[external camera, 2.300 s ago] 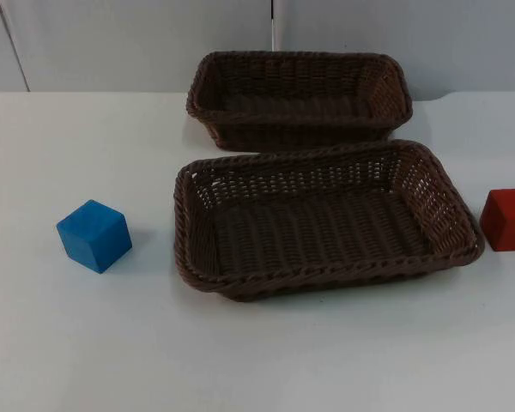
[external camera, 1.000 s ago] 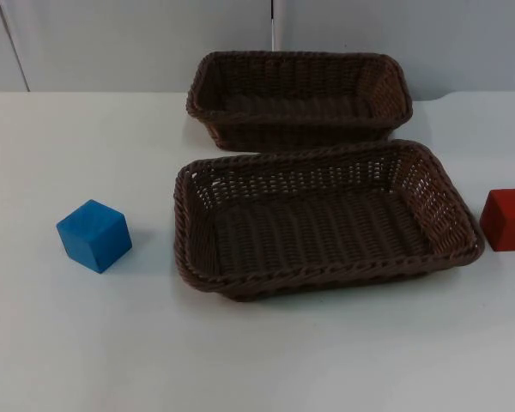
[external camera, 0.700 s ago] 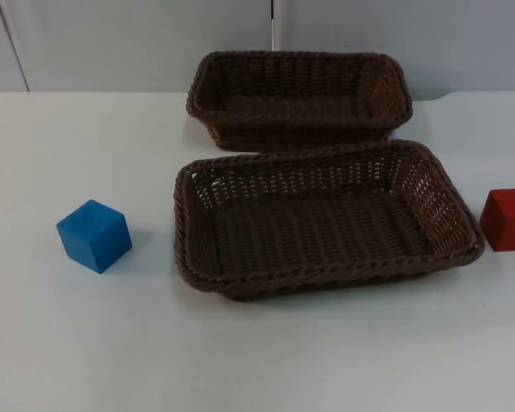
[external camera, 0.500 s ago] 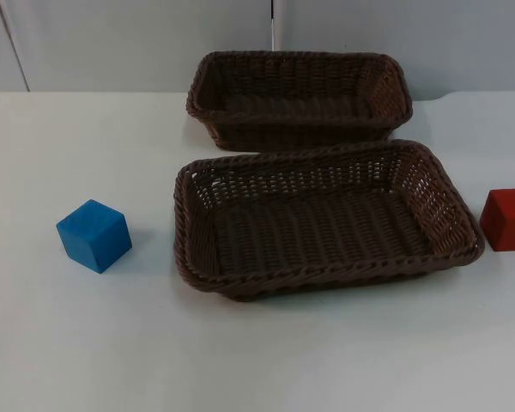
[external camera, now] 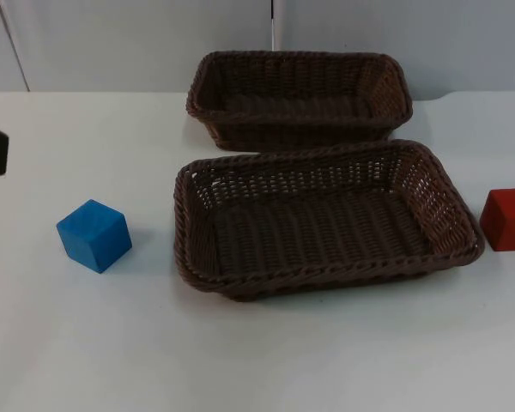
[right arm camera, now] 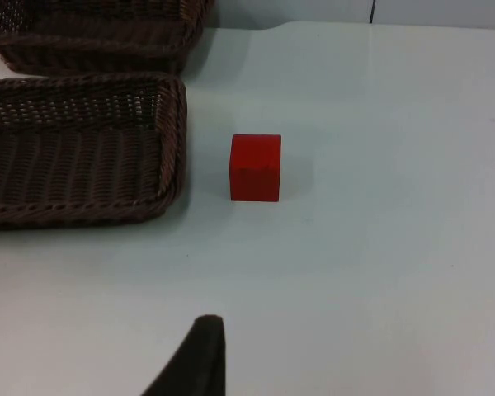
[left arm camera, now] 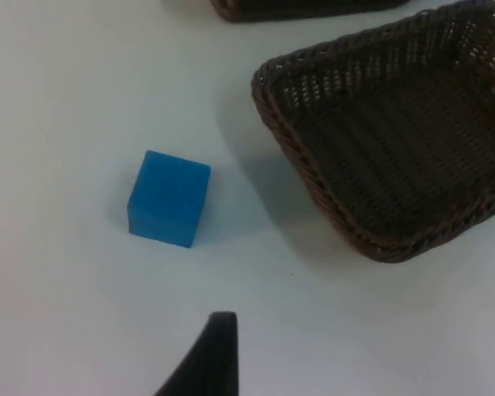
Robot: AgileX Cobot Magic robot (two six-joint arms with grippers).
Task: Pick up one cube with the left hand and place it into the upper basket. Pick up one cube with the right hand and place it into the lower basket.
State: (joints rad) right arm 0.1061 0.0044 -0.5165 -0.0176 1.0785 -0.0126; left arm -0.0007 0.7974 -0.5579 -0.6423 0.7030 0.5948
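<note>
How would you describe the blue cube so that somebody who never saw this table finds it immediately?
Start from the two brown woven baskets on the white table; take the lower basket, nearer the camera. The blue cube stands alone on the table at that basket's left side, not touching it. It is the only blue thing; the other cube, the red cube, is at the basket's right side.

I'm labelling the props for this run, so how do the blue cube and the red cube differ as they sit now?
The blue cube is blue and lies left of the lower basket; the red cube is red and lies right of it. The blue cube sits apart from the basket and turned corner-on to the top camera, while the red cube sits close by the rim, roughly square to it. Both rest on the table, untouched.
</note>
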